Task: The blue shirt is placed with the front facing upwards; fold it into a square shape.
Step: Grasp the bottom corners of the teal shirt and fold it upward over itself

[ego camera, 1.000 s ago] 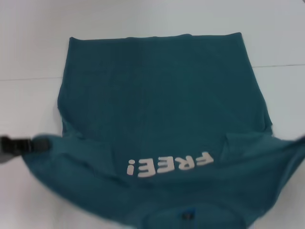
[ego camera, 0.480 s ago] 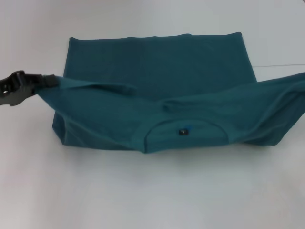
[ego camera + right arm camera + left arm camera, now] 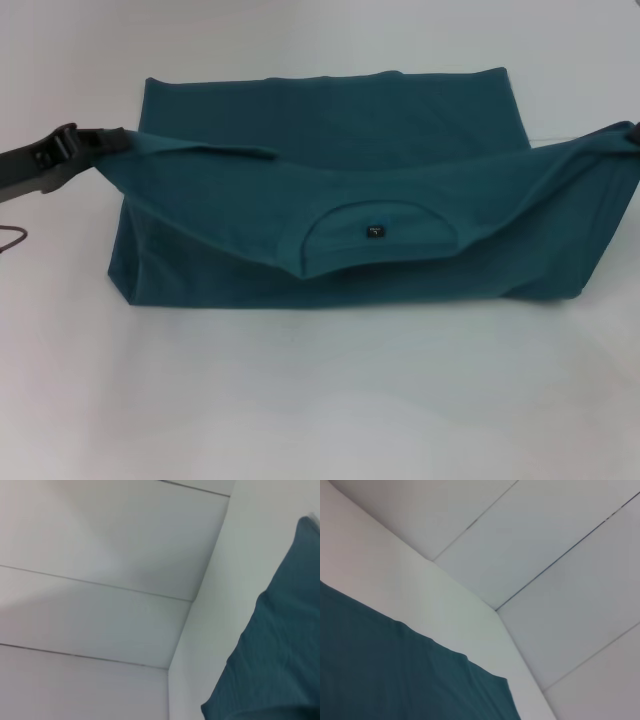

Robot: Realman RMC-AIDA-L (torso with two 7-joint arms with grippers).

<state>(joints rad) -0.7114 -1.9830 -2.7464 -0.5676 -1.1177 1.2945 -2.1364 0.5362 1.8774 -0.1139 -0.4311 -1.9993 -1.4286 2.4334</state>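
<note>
Blue shirt (image 3: 330, 215) lifted mid-fold over table (image 3: 320, 400); left gripper (image 3: 100, 142) clamped on its left shoulder, right gripper closed on its right corner. Risk: uneven pull skewing the fold.

A plain test room for a robot.
A white table (image 3: 320, 400) with a shirt on it fills the view, with white wall panels (image 3: 545, 540) beside it.

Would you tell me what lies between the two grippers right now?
In the head view, the lifted edge of the blue shirt spans from the left gripper towards the right gripper, collar sagging midway.
</note>
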